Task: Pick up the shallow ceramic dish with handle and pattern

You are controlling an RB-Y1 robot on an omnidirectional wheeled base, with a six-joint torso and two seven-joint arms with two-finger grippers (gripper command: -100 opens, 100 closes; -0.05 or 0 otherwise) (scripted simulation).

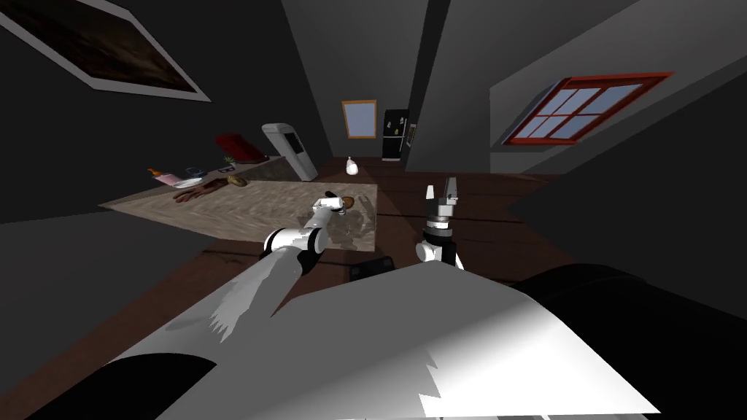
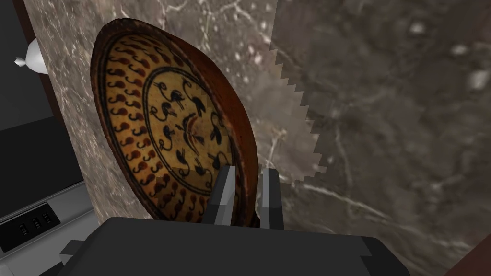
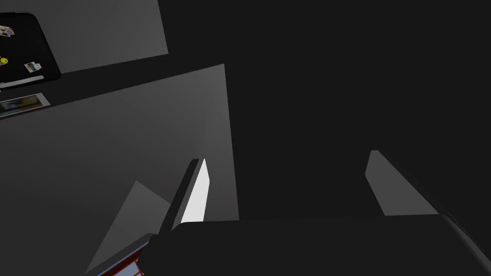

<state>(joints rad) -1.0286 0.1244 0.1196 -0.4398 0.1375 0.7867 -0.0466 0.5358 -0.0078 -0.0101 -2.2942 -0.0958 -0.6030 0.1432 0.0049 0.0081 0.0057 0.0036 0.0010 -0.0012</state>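
Observation:
A shallow brown dish (image 2: 163, 124) with a yellow inside, painted with dark birds and red curls, is tilted above the marbled counter (image 2: 383, 120). My left gripper (image 2: 247, 191) is shut on its rim, one finger inside the bowl and one outside. In the head view the dish (image 1: 348, 202) is a small brown shape at the end of my left arm, by my left gripper (image 1: 337, 203), over the counter's right end (image 1: 365, 219). My right gripper (image 1: 442, 194) is raised to the right of the counter, its fingers (image 3: 196, 191) open with nothing between them.
Along the counter's far left side lie a pink and white item (image 1: 169, 178), a brown hand-shaped thing (image 1: 194, 194) and a small round object (image 1: 235, 180). A white appliance (image 1: 292, 149) stands at the far end. A white bottle (image 1: 351, 167) sits on the floor beyond.

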